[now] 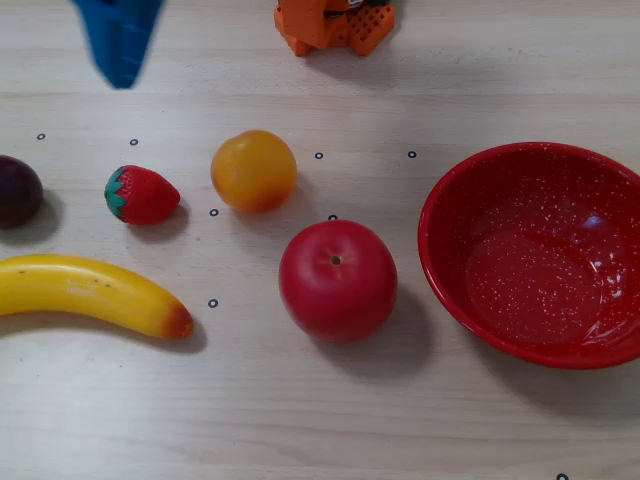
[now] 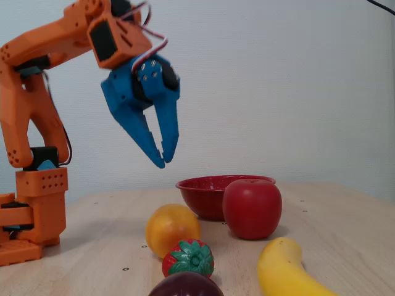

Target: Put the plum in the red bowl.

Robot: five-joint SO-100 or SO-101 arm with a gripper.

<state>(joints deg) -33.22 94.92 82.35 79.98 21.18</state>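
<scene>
Side-on fixed view, near to far: plum (image 2: pixel 186 285) at the bottom edge, dark maroon, glossy, round, partly cut off. Just behind it the strawberry (image 2: pixel 188 259), red with a green moulded cap. To the right the banana (image 2: pixel 285 271), smooth yellow, curved. Then the orange (image 2: pixel 172 229), matte round, and the apple (image 2: pixel 252 208), glossy red. Behind the apple the red bowl (image 2: pixel 210 191), wide and shallow; the top-down fixed view shows it (image 1: pixel 470 170) speckled white, with nothing inside. There the plum (image 1: pixel 18 191) lies at the far left edge, well apart from the bowl. Table (image 2: pixel 345 228) is pale wood grain. Blue plastic gripper (image 2: pixel 164 159) hangs in the air, fingers slightly apart, holding nothing, on the orange arm (image 2: pixel 37 74).
</scene>
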